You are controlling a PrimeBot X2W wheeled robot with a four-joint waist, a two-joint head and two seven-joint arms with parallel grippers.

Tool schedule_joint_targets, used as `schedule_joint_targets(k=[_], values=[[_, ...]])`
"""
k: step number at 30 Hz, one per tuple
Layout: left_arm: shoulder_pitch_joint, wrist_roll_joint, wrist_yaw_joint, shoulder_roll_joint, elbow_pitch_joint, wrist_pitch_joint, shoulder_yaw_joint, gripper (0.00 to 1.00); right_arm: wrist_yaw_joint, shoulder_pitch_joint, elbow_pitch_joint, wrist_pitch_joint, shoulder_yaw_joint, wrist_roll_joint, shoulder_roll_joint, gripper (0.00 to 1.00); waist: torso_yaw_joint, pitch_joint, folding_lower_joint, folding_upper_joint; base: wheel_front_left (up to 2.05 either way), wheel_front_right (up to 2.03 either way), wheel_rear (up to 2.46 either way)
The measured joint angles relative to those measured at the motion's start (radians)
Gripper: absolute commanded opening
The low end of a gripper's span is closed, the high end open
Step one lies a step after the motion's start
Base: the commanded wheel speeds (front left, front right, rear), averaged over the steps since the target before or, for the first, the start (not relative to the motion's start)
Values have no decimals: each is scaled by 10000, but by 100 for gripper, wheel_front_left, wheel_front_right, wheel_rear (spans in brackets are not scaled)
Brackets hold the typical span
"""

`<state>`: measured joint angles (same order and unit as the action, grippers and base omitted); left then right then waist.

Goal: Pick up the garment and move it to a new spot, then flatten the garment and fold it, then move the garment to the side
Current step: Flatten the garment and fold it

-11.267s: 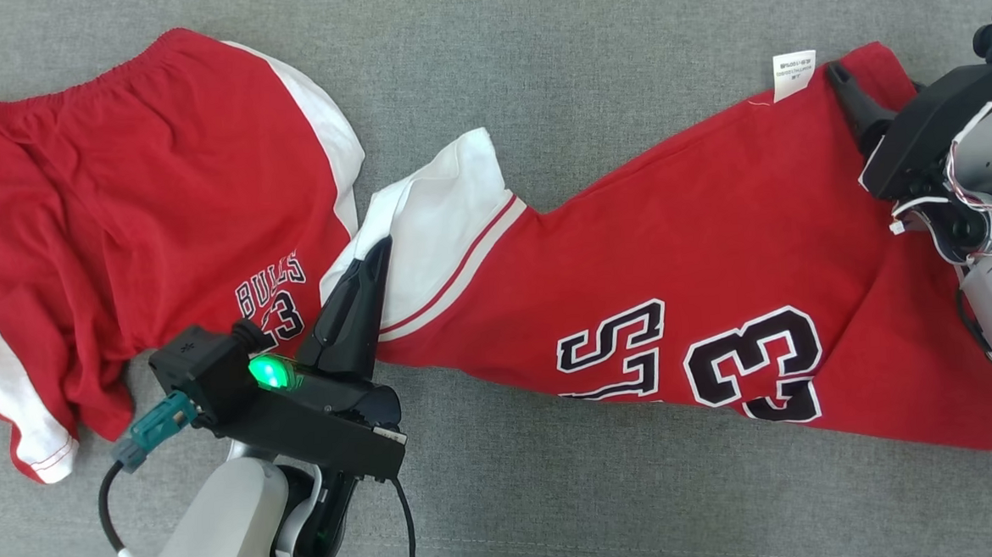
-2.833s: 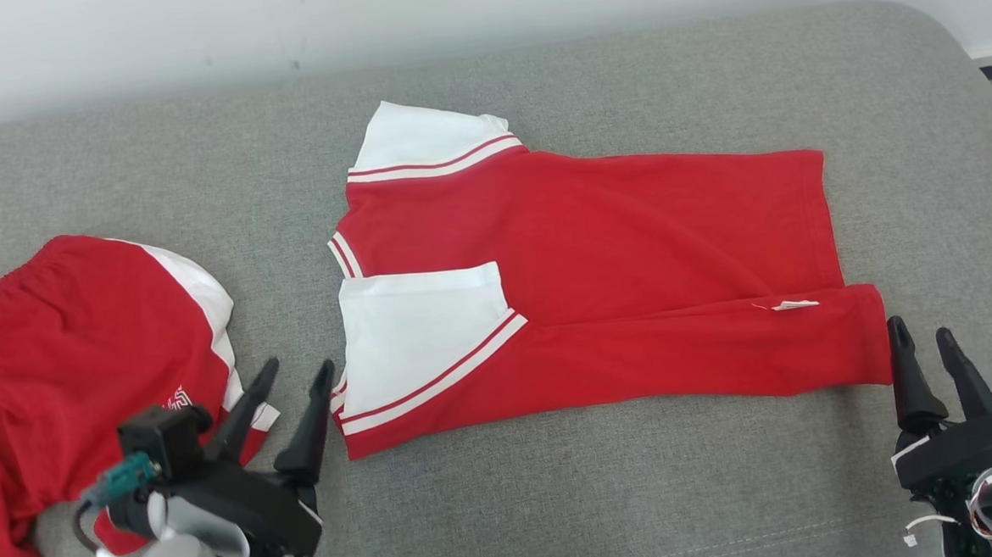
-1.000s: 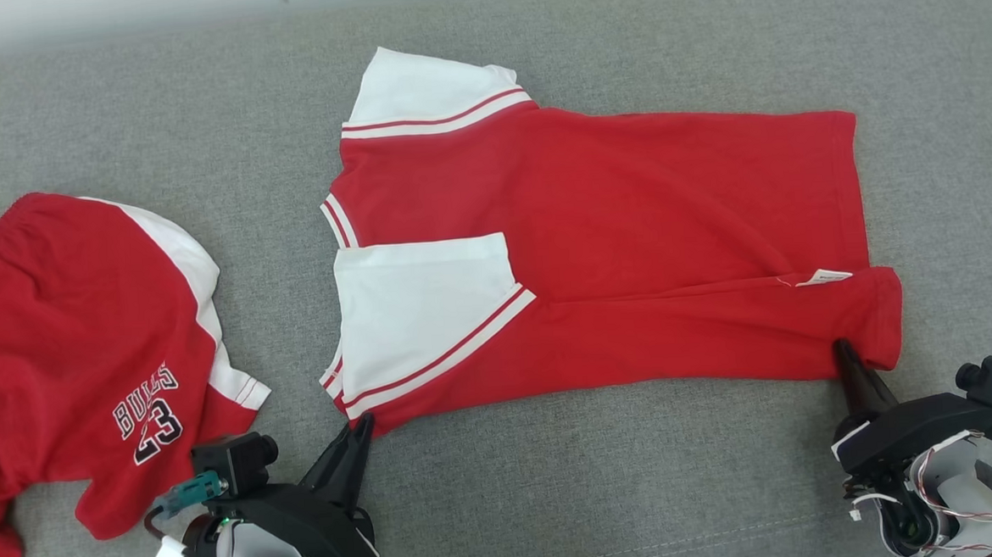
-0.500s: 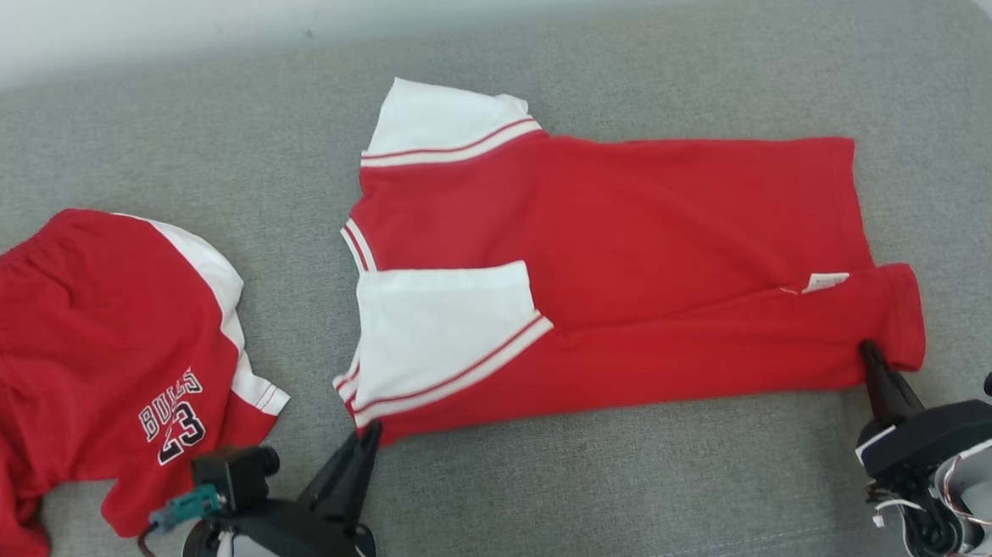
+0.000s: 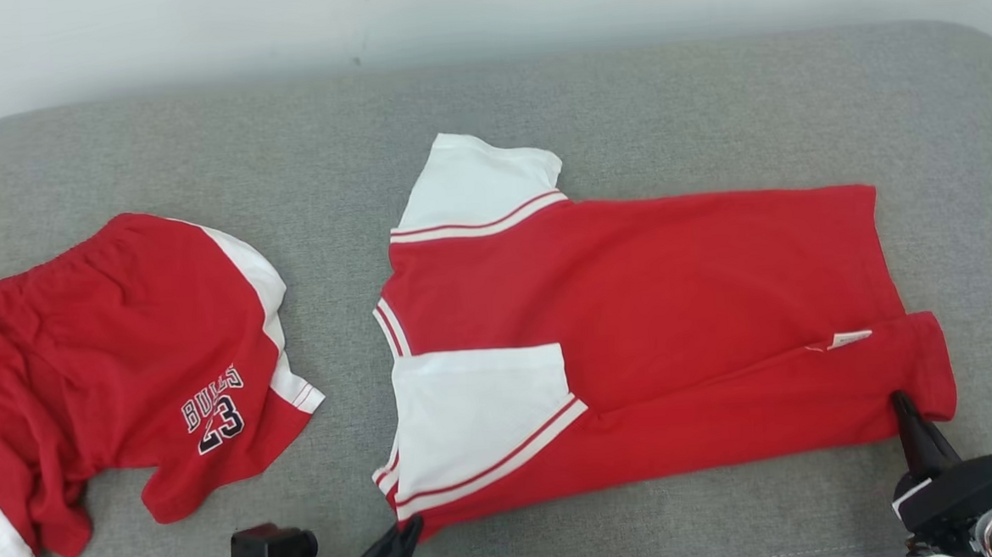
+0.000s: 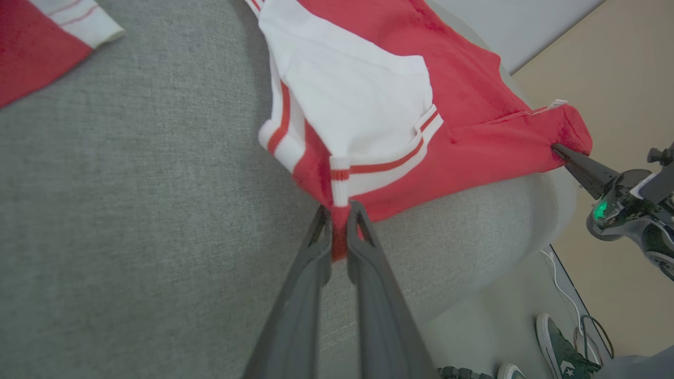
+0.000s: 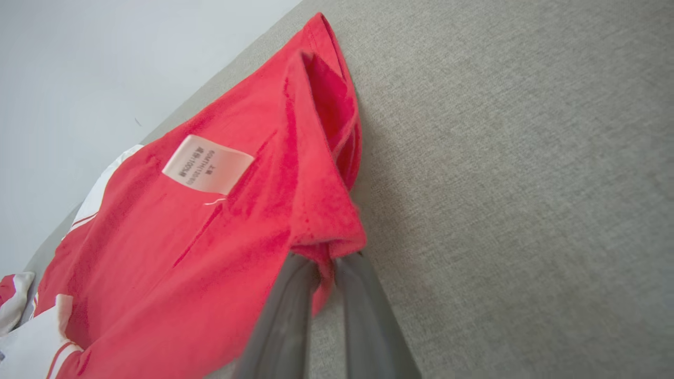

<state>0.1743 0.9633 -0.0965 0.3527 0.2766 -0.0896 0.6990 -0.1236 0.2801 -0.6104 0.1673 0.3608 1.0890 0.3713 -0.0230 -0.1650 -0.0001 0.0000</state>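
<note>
Two jersey (image 5: 633, 305) corners sit clamped inside left claw (image 6: 338, 210) and right claw (image 7: 324, 259).

Left gripper (image 5: 406, 534): fingers drawn together into one dark wedge, tip touching the sleeve-end corner of the red jersey (image 5: 676, 303). Right gripper (image 5: 900, 406): same narrow wedge, tip meeting the hem corner. Between the two, the jersey's near edge, lying along the grey cushion (image 5: 644, 517). Just beyond the left gripper, a white sleeve (image 5: 469, 416) with red stripes, folded over the red body; farther beyond, a second white sleeve (image 5: 478, 182). Just beyond the right gripper, a small white label (image 5: 851, 339). Outward of the left gripper, apart from the jersey, red shorts (image 5: 109, 350) marked BULLS 23
</note>
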Motion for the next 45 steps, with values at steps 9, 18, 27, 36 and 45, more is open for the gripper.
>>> schedule_joint_targets(k=[9,18,27,36,45], values=[[-629,245,221,221,-648,355,128,0,0,-504,182,-174,167,263,385,0,175,100,0,0,0,0,0],[-800,393,489,334,-880,713,117,0,-12,-719,4,-265,153,487,403,0,173,84,0,0,0,0,0],[-798,405,713,364,-926,1039,127,86,-10,-744,-86,-286,157,623,368,100,81,31,0,0,0,0,0],[-797,466,1003,587,-1060,1099,-121,100,-10,-782,27,-226,27,663,468,100,46,-37,1,0,0,0,0],[-718,366,1352,961,-1856,518,-815,100,6,-894,817,362,-364,616,755,100,67,-17,2,0,0,0,0]])
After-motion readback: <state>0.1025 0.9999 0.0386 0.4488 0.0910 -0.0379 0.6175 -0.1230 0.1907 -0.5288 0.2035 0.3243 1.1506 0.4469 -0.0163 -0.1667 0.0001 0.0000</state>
